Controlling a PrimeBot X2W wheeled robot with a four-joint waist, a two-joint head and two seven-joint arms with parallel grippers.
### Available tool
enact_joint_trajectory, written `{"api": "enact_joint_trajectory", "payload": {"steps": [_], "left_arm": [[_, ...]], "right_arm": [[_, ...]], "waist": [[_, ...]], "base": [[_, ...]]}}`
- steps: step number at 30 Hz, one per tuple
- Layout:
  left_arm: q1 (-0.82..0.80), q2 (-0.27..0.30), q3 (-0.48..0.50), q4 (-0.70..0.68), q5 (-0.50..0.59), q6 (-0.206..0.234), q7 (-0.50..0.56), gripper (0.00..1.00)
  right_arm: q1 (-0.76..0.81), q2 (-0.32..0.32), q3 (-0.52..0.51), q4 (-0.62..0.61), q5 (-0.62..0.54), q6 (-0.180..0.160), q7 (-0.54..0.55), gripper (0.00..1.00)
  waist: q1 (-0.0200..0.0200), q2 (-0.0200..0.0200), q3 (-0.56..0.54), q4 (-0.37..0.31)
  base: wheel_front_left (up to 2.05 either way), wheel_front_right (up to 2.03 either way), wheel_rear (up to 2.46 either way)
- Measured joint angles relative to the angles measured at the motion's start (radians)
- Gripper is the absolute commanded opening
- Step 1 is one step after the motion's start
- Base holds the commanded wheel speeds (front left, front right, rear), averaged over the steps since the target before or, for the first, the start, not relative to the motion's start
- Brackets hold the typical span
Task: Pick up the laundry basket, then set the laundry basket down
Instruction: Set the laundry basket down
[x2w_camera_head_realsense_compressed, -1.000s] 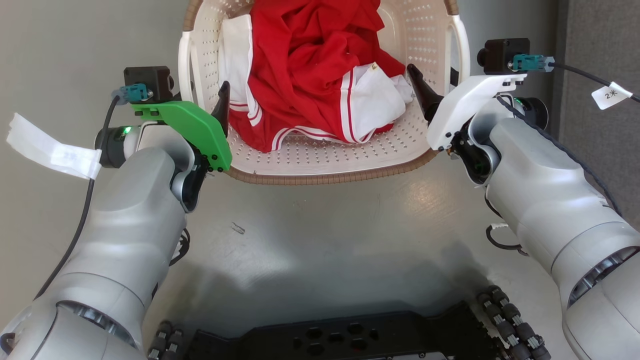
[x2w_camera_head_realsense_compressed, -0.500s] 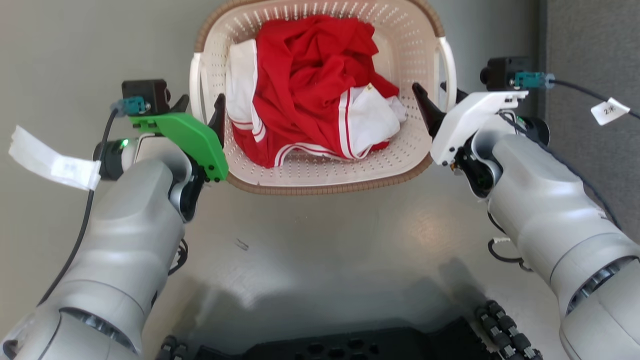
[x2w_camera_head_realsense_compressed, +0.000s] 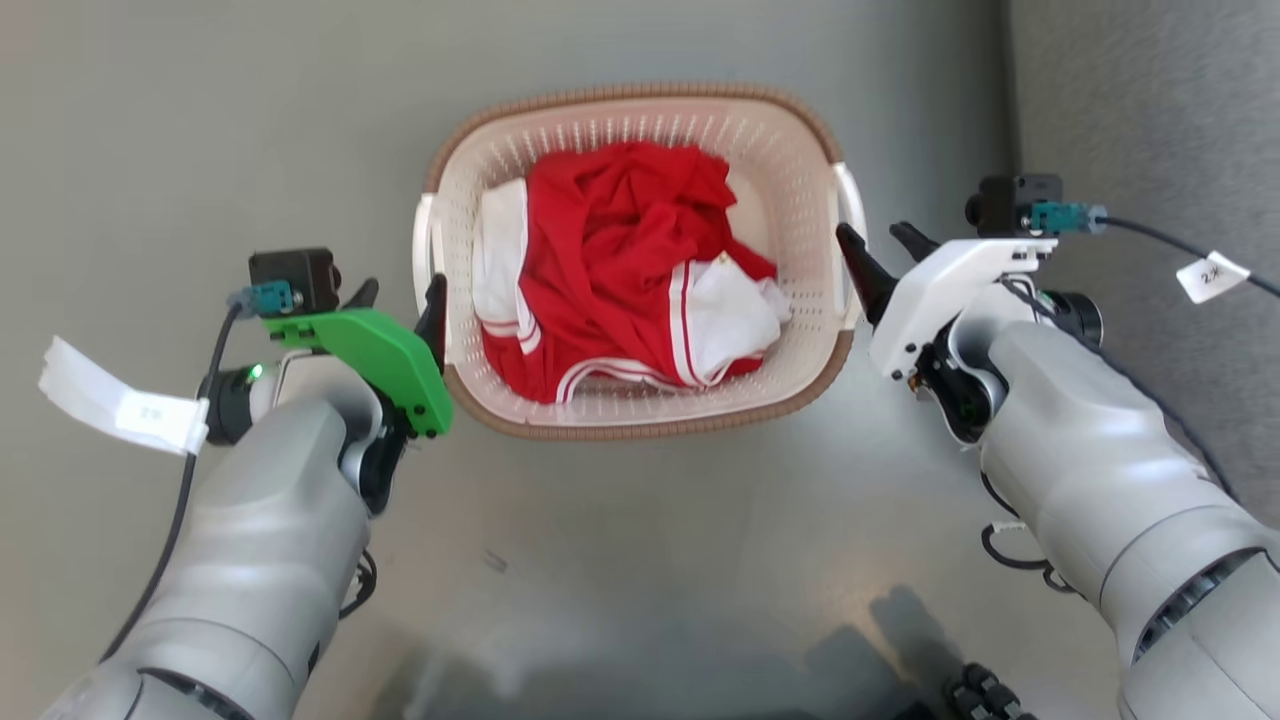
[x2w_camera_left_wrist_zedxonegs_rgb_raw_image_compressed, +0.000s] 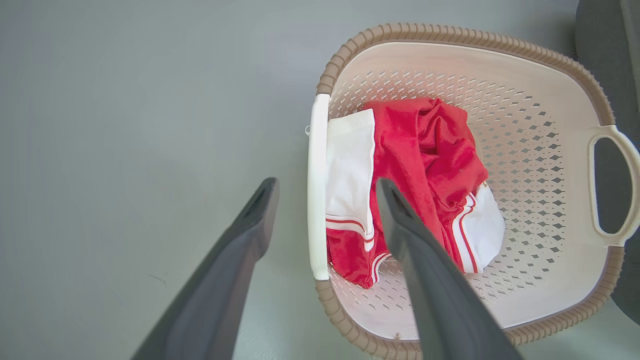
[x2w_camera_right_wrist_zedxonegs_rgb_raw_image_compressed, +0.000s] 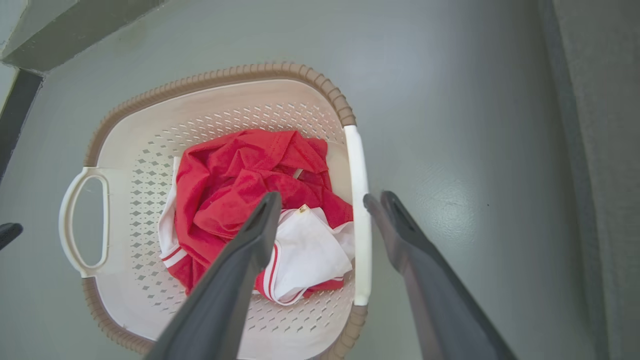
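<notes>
Head view: small cream perforated plastic laundry basket (x2w_camera_head_realsense_compressed: 640, 431) with brown woven-look rim sits on grey floor (x2w_camera_head_realsense_compressed: 640, 580), red-and-white clothes (x2w_camera_head_realsense_compressed: 610, 250) inside, left gripper (x2w_camera_head_realsense_compressed: 400, 295) and right gripper (x2w_camera_head_realsense_compressed: 872, 238) flanking it.
Left wrist view: left gripper spread wide, empty, straddling left white handle (x2w_camera_left_wrist_zedxonegs_rgb_raw_image_compressed: 318, 190).
Right wrist view: right gripper spread wide, empty, straddling right white handle (x2w_camera_right_wrist_zedxonegs_rgb_raw_image_compressed: 358, 210).

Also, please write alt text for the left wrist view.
A cream laundry basket with a brown rim sits on a grey floor, holding red and white clothes. The left hand is open, one dark finger on each side of the near white handle.
</notes>
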Motion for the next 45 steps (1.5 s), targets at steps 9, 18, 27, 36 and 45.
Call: {"api": "enact_joint_trajectory", "payload": {"steps": [9, 18, 27, 36, 45], "left_arm": [[0.048, 0.001, -0.001, -0.002, 0.0, -0.01, -0.016, 1.0], [0.089, 0.033, 0.033, -0.064, 0.006, -0.012, -0.018, 1.0], [0.139, 0.068, 0.12, -0.179, 0.044, -0.012, -0.018, 1.0], [0.223, 0.095, 0.197, -0.293, 0.113, 0.007, -0.018, 1.0], [0.309, 0.129, 0.289, -0.416, 0.18, 0.05, -0.018, 1.0]], "right_arm": [[0.046, -0.021, 0.007, -0.019, 0.0, 0.0, -0.03, 1.0], [0.078, -0.051, 0.012, -0.064, -0.018, 0.0, -0.049, 1.0], [0.107, -0.095, -0.059, -0.167, -0.059, 0.0, -0.05, 1.0], [0.179, -0.138, -0.166, -0.3, -0.118, -0.022, -0.05, 1.0], [0.26, -0.159, -0.26, -0.456, -0.199, -0.063, -0.051, 1.0]], "waist": [[0.0, 0.0, -0.14, -0.012], [0.0, 0.0, -0.269, -0.017], [0.0, 0.0, -0.4, -0.011], [0.0, 0.0, -0.521, -0.006], [0.0, 0.0, -0.599, -0.001]], "base": [[0.0, 0.0, 0.0], [0.0, 0.0, 0.0], [0.0, 0.0, 0.0], [0.0, 0.0, 0.0], [0.0, 0.0, 0.0]]}}
